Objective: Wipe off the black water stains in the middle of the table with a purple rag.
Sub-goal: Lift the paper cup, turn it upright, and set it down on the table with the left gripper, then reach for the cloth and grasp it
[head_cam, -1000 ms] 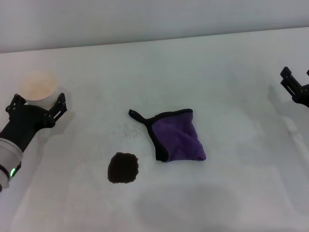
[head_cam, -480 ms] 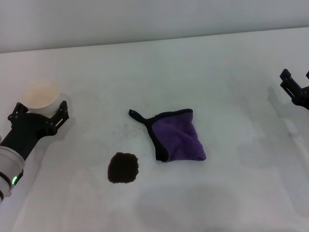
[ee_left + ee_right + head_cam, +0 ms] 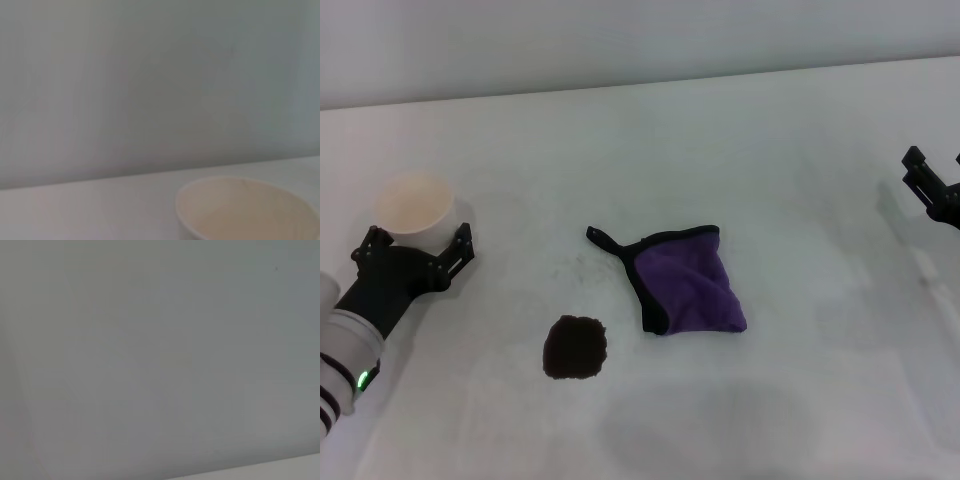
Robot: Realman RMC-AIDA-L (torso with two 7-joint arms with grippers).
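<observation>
The purple rag (image 3: 690, 283) lies crumpled on the white table (image 3: 800, 380), its black loop pointing left. The black water stains (image 3: 575, 347) form one dark blotch just left of and nearer than the rag. My left gripper (image 3: 418, 240) is at the left side, well away from both. Its fingers (image 3: 465, 243) sit either side of a paper cup (image 3: 415, 203), whose mouth also shows in the left wrist view as the paper cup (image 3: 245, 207). My right gripper (image 3: 936, 178) hovers at the far right edge, open and holding nothing.
A pale wall (image 3: 620, 40) runs behind the table's far edge. Faint grey speckles (image 3: 582, 268) mark the surface between the rag's loop and the blotch. The right wrist view shows wall and a strip of the table.
My left gripper and the paper cup have shifted together toward the near side and slightly right. The right gripper stayed nearly still. Rag and blotch are unmoved.
</observation>
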